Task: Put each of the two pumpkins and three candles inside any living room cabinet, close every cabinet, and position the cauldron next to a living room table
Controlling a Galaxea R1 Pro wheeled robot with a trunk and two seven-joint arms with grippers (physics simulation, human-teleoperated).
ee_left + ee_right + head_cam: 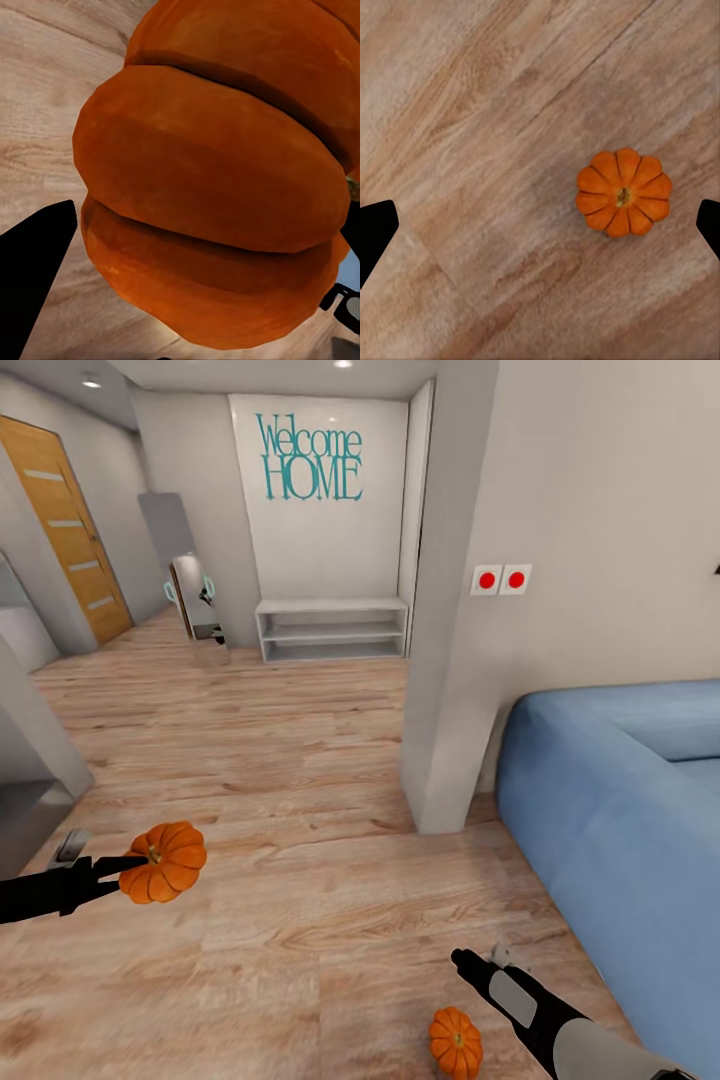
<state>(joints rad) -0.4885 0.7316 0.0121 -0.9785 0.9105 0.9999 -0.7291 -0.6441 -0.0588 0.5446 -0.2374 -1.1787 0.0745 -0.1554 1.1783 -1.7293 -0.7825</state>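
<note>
My left gripper (138, 866) is shut on a bright-orange ribbed pumpkin (166, 862), held above the wooden floor at the left of the head view. Close up in the left wrist view, that pumpkin (217, 172) sits between the dark fingers (34, 270). A second pumpkin (455, 1043) lies on the floor at the bottom edge, just left of my right arm. My right gripper (464, 962) hovers over it. In the right wrist view this pumpkin (623, 192) rests stem-up on the planks, with the open gripper (540, 225) well above it. Candles, cabinet, cauldron and table are out of view.
A blue sofa (620, 800) fills the right side. A pale wall corner (450, 660) juts out beside it. A white open shelf (333, 628) stands against the far wall under the "Welcome HOME" lettering. A grey unit (30, 800) is close at the left, and a wooden door (70, 530) lies farther back.
</note>
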